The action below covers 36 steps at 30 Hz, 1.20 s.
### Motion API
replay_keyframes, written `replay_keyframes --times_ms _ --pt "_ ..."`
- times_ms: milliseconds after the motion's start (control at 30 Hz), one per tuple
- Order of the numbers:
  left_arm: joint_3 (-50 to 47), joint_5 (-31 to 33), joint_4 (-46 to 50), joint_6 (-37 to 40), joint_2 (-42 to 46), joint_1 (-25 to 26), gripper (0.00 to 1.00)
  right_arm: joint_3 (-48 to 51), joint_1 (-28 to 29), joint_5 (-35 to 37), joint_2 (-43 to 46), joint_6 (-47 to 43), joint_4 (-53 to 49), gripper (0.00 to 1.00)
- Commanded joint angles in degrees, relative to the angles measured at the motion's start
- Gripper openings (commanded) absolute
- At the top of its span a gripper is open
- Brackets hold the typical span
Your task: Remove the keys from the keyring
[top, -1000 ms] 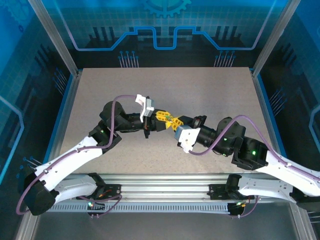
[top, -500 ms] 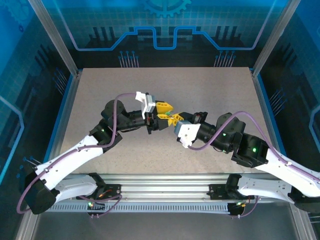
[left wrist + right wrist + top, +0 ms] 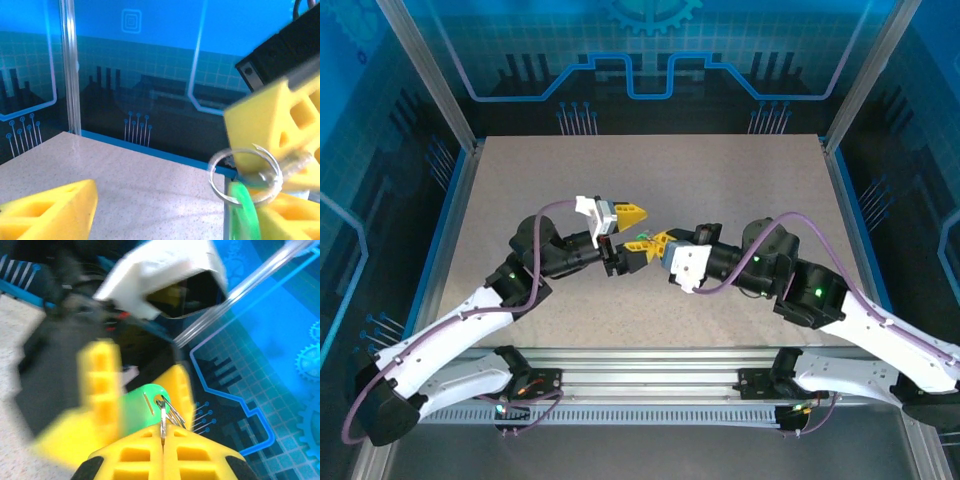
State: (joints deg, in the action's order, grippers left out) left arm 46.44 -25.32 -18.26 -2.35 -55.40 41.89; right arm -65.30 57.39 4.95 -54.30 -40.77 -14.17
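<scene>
Opening from its earlier closed grip, left gripper (image 3: 633,228) spread its jaws apart around the green key (image 3: 142,407), which hung just beyond right gripper (image 3: 162,434), still clamped on the keyring (image 3: 245,175).

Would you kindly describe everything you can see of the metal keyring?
The thin silvery wire keyring is a small, shiny round split ring, with what looks like a loose wire end at its top. It is held above the speckled table, pinched at one edge by the right gripper, whose yellow jaws are shut on it. A bright green key head hangs threaded on its lower part. Blur hides finer detail.
</scene>
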Motion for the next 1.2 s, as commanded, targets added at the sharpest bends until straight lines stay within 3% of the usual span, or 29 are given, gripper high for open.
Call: replay_keyframes --times_ms 0,133,333,567,767,867,933,1067,1167 --pt "-0.2 -5.3 2.6 2.7 1.3 1.4 0.74 -1.0 -1.6 0.1 -1.5 3.2 5.0 0.0" --pt "0.7 -5.8 5.2 4.2 1.6 1.6 0.82 -0.9 -1.8 -0.1 -2.3 4.1 5.6 0.0" --pt "-1.6 -0.1 6.4 4.2 5.4 1.5 0.83 0.4 -4.8 -4.3 -0.6 4.3 6.9 0.0" --pt "-1.4 4.6 11.0 0.9 11.2 -2.4 0.86 3.8 -15.4 -23.9 0.7 7.4 11.3 0.0" --pt "10.2 4.8 22.6 -6.7 8.4 -9.0 0.86 3.9 -23.8 -39.5 -3.1 11.8 16.1 0.0" --pt "17.0 -3.0 26.3 -12.7 3.1 -14.6 0.84 4.8 -26.5 -43.6 -5.1 12.7 19.2 0.0" --pt "20.3 -10.7 24.8 -17.3 -1.0 -17.3 0.71 6.6 -28.0 -47.1 -6.0 12.5 23.6 0.0" --pt "26.5 -21.7 22.1 -26.0 -9.2 -19.5 0.63 7.1 -29.5 -50.8 -6.9 12.3 26.8 0.0" --pt "29.0 -26.1 21.6 -30.6 -13.2 -19.7 0.6 6.9 -30.0 -51.8 -7.2 11.6 27.3 0.0"
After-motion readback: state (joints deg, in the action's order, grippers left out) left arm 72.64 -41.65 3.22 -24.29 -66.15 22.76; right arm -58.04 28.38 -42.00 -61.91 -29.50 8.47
